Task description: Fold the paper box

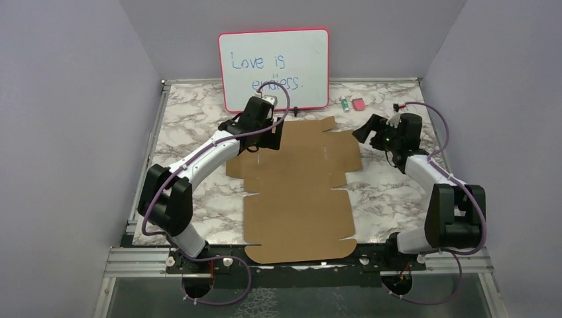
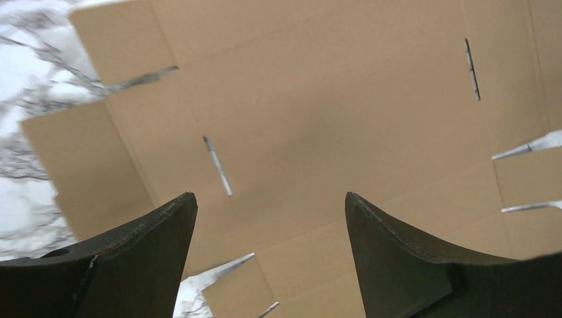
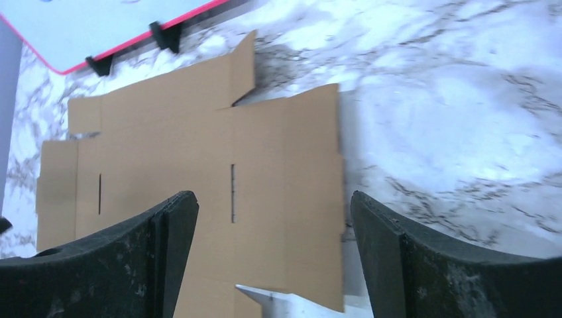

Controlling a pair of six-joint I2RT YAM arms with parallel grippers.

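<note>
The paper box [image 1: 298,192] is a large flat brown die-cut sheet lying unfolded on the marble table, reaching from the near edge to near the whiteboard. My left gripper [image 1: 273,138] hovers over the sheet's far left part, open and empty. In the left wrist view the sheet [image 2: 318,112] with its slots fills the space under the left gripper [image 2: 270,199]. My right gripper [image 1: 361,132] is open and empty, above the sheet's far right edge. In the right wrist view that right edge of the sheet [image 3: 199,152] lies between the fingers of the right gripper [image 3: 273,199].
A pink-framed whiteboard [image 1: 274,68] stands at the back, also in the right wrist view [image 3: 99,26]. A small green-and-white item [image 1: 345,104] and a pink eraser [image 1: 358,105] lie at the back right. Purple walls enclose the marble table [image 1: 397,192].
</note>
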